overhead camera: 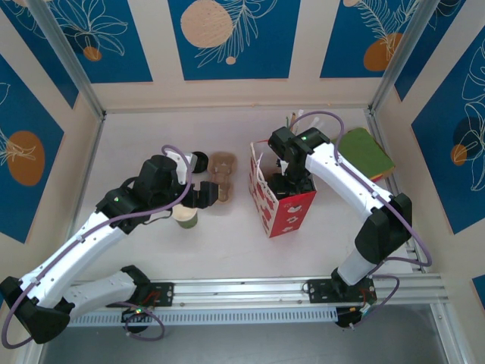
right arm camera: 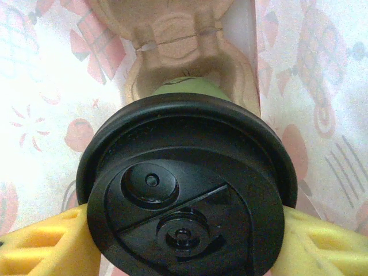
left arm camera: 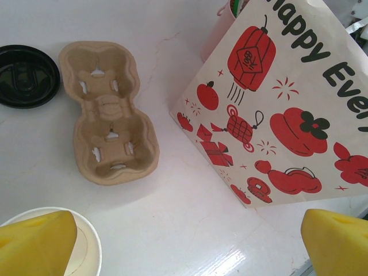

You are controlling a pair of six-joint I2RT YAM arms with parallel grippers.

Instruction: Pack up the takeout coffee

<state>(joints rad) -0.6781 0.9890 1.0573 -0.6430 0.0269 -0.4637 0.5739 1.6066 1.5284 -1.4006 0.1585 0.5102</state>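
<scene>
Blue panels (overhead camera: 235, 38) printed with pale leaves and orange discs wall in a white worktop (overhead camera: 227, 258). Right of its centre stands the red-and-white bag (overhead camera: 286, 212). Inside the bag, over a pulp carrier (right arm camera: 178, 40), the right gripper (right arm camera: 184, 253) pinches the takeout coffee (right arm camera: 184, 190): green paper cup, glossy round black lid. The left gripper (left arm camera: 187, 244) hangs spread wide, one finger over a lidless cup (overhead camera: 186, 218) toward the worktop's near edge.

- You see little of the takeout coffee (right arm camera: 187, 190): its black lid covers nearly all the green body.
- Your left wrist view crops the bag (left arm camera: 276, 109) at 2 edges.
</scene>
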